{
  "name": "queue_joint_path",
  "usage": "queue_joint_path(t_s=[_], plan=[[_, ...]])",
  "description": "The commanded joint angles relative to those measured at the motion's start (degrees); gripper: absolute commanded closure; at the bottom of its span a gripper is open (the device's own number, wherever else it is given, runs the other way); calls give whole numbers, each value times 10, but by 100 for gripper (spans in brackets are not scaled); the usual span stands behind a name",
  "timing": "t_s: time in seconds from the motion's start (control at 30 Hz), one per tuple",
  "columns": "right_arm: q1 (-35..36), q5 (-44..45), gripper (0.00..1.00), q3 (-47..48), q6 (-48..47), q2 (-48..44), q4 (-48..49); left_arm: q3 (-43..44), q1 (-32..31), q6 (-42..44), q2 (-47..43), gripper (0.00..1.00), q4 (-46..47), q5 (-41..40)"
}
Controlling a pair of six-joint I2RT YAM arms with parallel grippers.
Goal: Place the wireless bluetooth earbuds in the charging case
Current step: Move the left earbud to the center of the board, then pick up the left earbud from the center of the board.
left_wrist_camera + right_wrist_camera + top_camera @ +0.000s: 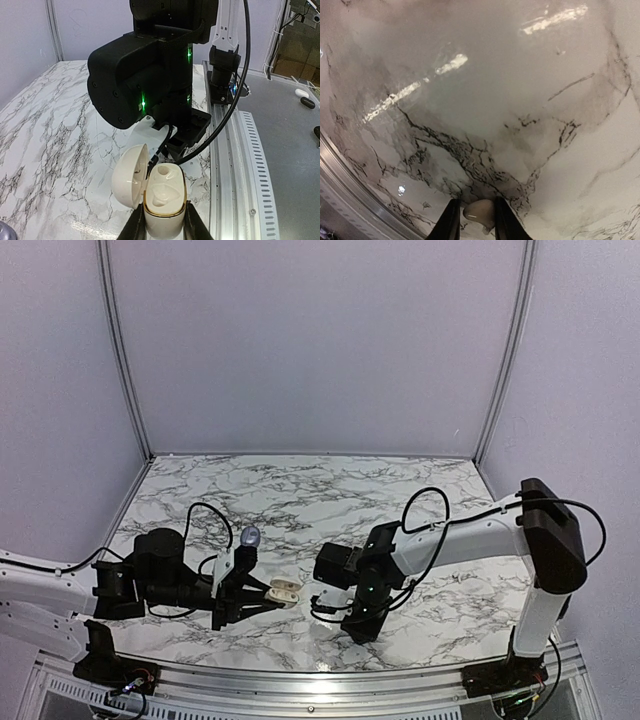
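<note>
Cream oval charging case (162, 197), lid open, clamped in your left pincer (164, 222).
Only the right wrist view shows your right pincer (476, 206) opening around a pale glossy earbud (480, 212).

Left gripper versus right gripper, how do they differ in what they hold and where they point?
The left gripper clamps the open-lidded charging case; the right gripper is opening around a much smaller pale piece, apparently an earbud. The left gripper reaches sideways toward the right arm; the right gripper angles down at the marble table. Only the left is shut on something.
</note>
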Motion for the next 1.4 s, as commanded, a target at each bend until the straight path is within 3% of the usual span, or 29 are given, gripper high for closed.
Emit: queue_joint_path(t_s=[0.0, 0.53, 0.83, 1.1, 1.37], plan=[[15, 26, 74, 23, 11, 28, -49, -7, -3, -4, -17, 100, 0, -9], [35, 89, 73, 100, 2, 69, -112, -11, -3, -8, -18, 100, 1, -6], [40, 95, 83, 119, -8, 68, -117, -11, -3, -9, -20, 100, 1, -7], [16, 74, 88, 87, -6, 14, -57, -7, -3, -25, -18, 100, 1, -19], [-30, -1, 94, 59, -10, -130, 52, 2, 3, -71, 0, 100, 2, -22]])
